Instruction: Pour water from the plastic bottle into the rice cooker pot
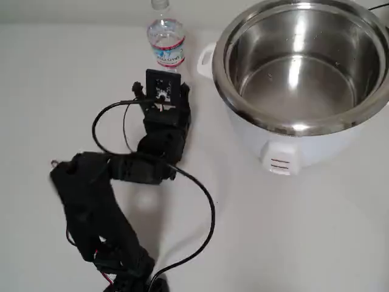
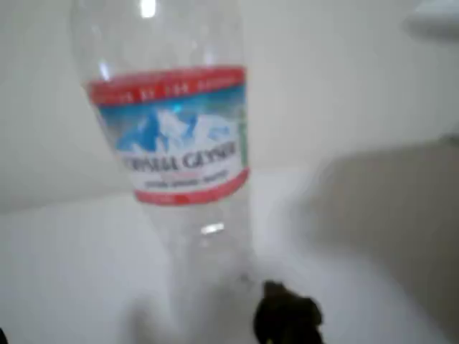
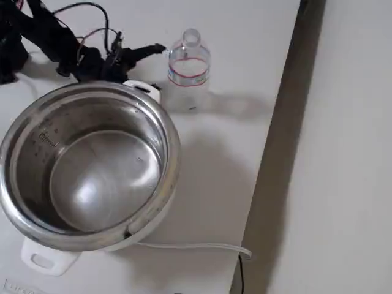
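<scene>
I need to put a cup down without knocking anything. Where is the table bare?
Bare table lies left of the plastic bottle and arm in the overhead view, and below the rice cooker pot toward the picture's bottom right. It is crowded between bottle and cooker, where the hand reaches in.

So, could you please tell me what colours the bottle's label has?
The plastic bottle's label is white with red bands and blue mountains, clearest in the wrist view.

On the plastic bottle (image 2: 172, 136), just ahead of the hand, the label band shows blue lettering that reads roughly "CRYSTAL GEYSER" under a mountain picture — blurred, so uncertain — with smaller lines above and below illegible.
</scene>
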